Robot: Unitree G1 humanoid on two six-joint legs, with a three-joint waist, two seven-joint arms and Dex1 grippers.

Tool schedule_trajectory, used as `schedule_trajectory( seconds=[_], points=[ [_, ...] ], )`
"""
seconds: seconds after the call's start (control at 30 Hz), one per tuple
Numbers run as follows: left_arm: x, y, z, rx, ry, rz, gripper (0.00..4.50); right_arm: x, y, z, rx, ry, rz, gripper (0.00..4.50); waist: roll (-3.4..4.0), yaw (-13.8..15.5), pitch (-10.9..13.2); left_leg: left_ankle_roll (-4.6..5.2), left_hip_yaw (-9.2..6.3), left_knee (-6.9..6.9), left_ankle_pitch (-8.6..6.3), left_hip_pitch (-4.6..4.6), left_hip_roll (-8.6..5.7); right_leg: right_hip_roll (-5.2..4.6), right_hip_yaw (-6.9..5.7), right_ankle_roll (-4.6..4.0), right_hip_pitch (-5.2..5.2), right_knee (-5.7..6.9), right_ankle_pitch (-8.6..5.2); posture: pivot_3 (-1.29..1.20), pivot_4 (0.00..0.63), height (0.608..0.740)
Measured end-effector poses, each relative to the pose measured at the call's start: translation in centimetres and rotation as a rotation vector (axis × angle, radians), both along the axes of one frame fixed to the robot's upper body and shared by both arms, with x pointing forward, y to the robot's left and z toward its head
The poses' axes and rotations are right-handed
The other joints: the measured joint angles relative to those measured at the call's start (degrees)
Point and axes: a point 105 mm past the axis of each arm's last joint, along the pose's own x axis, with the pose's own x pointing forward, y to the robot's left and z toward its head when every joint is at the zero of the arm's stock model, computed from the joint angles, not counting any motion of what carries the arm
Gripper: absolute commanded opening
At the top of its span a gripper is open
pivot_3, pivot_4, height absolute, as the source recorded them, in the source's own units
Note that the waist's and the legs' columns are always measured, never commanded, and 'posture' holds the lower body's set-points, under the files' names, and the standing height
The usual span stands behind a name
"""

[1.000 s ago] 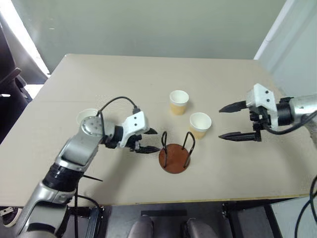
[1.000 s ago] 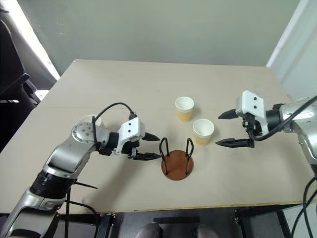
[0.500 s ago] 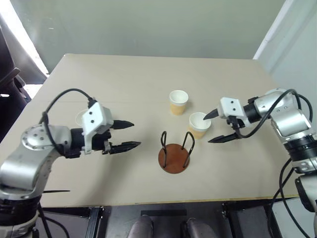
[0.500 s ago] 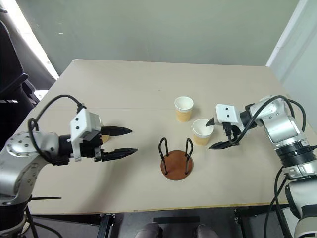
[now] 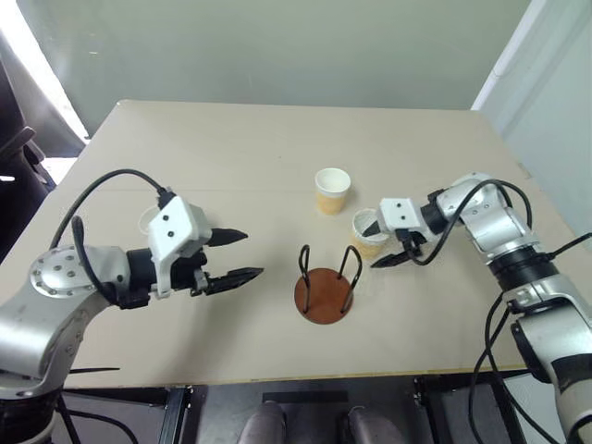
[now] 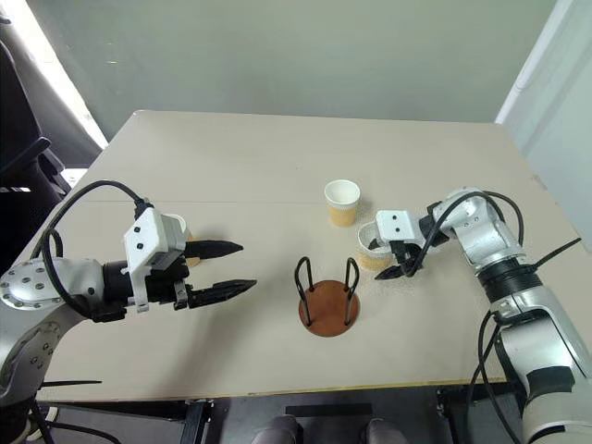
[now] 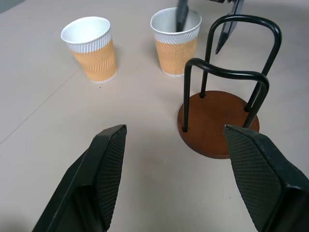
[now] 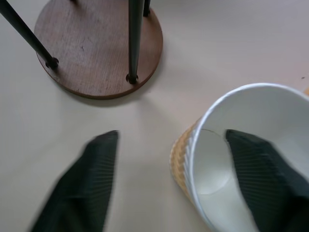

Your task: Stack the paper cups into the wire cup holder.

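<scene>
A third cup [image 6: 178, 225] hides behind the gaping left claw [image 6: 225, 268]; right claw [image 8: 174, 181] straddles a cup's [image 8: 241, 145] wall, not clamped.

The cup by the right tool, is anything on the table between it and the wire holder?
Nothing visible. Bare table lies between the cup and the wire holder. The right tool straddles the cup's wall, one finger inside.

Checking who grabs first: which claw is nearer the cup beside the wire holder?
Right. The right claw straddles that cup's wall, one finger inside; the left claw hangs across the holder, well away.
</scene>
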Motion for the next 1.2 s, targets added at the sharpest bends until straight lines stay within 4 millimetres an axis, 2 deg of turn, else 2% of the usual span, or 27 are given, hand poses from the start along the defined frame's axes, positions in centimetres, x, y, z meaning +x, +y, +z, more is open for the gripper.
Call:
schedule_trajectory(
  seconds=[0.17, 0.2, 0.3, 0.4, 0.47, 0.6, 0.67, 0.7, 0.73, 0.8, 0.87, 0.97, 1.2],
  points=[
    [0.1, 0.1, 0.0, 0.005, -0.002, 0.011, 3.43, 0.0, 0.0, 0.1, -0.008, -0.007, 0.005, 0.17, 0.00, 0.00, 0.00, -0.09, 0.01, -0.01, -0.05, 0.00, 0.06, 0.05, 0.00, -0.06, -0.02, -0.01, -0.03, 0.00, 0.150, 0.740],
    [0.1, 0.2, 0.0, 0.005, -0.002, 0.011, 3.43, 0.0, 0.0, 0.2, -0.010, -0.009, 0.007, 0.03, 0.00, 0.01, 0.00, -0.09, 0.01, -0.01, -0.06, 0.00, 0.06, 0.05, 0.00, -0.06, -0.03, 0.00, -0.03, 0.00, 0.150, 0.740],
    [0.3, 0.2, 0.0, 0.002, -0.007, 0.011, 3.43, -0.3, -0.4, 0.8, -0.017, -0.016, 0.011, 0.03, 0.01, 0.06, 0.00, -0.11, 0.01, 0.00, -0.06, 0.00, 0.06, 0.05, 0.00, -0.07, -0.03, 0.01, -0.04, 0.00, 0.150, 0.740],
    [0.6, 0.6, 0.1, 0.004, -0.012, 0.020, 3.43, -0.8, -1.0, 2.4, 0.018, -0.005, 0.012, 0.03, 0.02, 0.07, 0.01, -0.12, 0.04, -0.01, -0.06, -0.01, 0.06, 0.05, 0.01, -0.10, -0.05, 0.01, -0.05, 0.00, 0.150, 0.740],
    [0.7, 0.8, 0.1, 0.007, -0.013, 0.025, 3.43, -1.4, -1.2, 4.6, 0.064, -0.007, 0.020, 0.03, 0.04, 0.03, 0.02, -0.14, 0.08, -0.03, -0.06, -0.01, 0.07, 0.07, 0.02, -0.14, -0.08, 0.02, -0.07, 0.00, 0.150, 0.740],
    [0.9, 1.1, 0.1, 0.010, -0.018, 0.026, 3.43, -2.4, -0.6, 11.9, 0.206, -0.109, 0.060, 0.03, 0.11, -0.07, 0.07, -0.19, 0.18, -0.17, -0.03, 0.03, 0.13, 0.13, 0.07, -0.23, -0.17, 0.06, -0.13, 0.00, 0.150, 0.740],
    [1.0, 1.0, -0.2, 0.012, -0.008, 0.021, 3.43, -3.3, 0.5, 15.0, 0.308, -0.135, 0.101, 0.03, 0.09, -0.12, 0.06, -0.23, 0.16, -0.25, -0.01, 0.06, 0.17, 0.18, 0.06, -0.31, -0.21, 0.08, -0.17, 0.00, 0.150, 0.740],
    [1.0, 0.9, -0.3, 0.013, -0.005, 0.012, 3.43, -4.2, 1.8, 16.5, 0.391, -0.122, 0.149, 0.03, 0.10, -0.25, 0.06, -0.28, 0.17, -0.31, 0.02, 0.06, 0.18, 0.19, 0.07, -0.34, -0.27, 0.13, -0.19, 0.00, 0.150, 0.740],
    [1.1, 0.6, -0.3, 0.014, -0.007, 0.001, 3.43, -5.1, 2.8, 17.1, 0.427, -0.107, 0.191, 0.03, 0.09, -0.35, 0.06, -0.33, 0.17, -0.36, 0.05, 0.07, 0.18, 0.23, 0.06, -0.38, -0.29, 0.15, -0.21, 0.00, 0.150, 0.740],
    [1.1, 0.3, -0.2, 0.015, -0.013, -0.014, 3.43, -7.2, 4.5, 16.9, 0.439, -0.061, 0.278, 0.03, 0.03, -0.36, 0.02, -0.40, 0.09, -0.40, 0.08, 0.06, 0.19, 0.36, 0.02, -0.43, -0.27, 0.14, -0.24, 0.00, 0.150, 0.740],
    [1.2, 0.3, -0.2, 0.014, -0.012, -0.012, 3.43, -8.2, 5.2, 15.3, 0.419, 0.005, 0.303, 0.03, 0.04, -0.26, 0.03, -0.44, -0.02, -0.39, 0.09, 0.05, 0.23, 0.37, 0.01, -0.44, -0.26, 0.15, -0.25, 0.00, 0.150, 0.740],
    [1.4, 0.3, -0.3, 0.013, -0.007, -0.013, 3.43, -8.7, 5.7, 13.2, 0.400, 0.080, 0.297, 0.03, 0.07, -0.13, 0.05, -0.48, -0.10, -0.36, 0.12, 0.03, 0.20, 0.33, 0.01, -0.43, -0.27, 0.23, -0.24, 0.00, 0.150, 0.740],
    [1.4, 0.1, -0.4, 0.015, -0.006, -0.022, 3.43, -9.0, 5.8, 11.6, 0.340, 0.100, 0.295, 0.03, 0.06, -0.27, 0.04, -0.48, -0.13, -0.33, 0.12, 0.08, 0.21, 0.34, 0.01, -0.43, -0.28, 0.38, -0.25, 0.00, 0.150, 0.740]
  ],
)
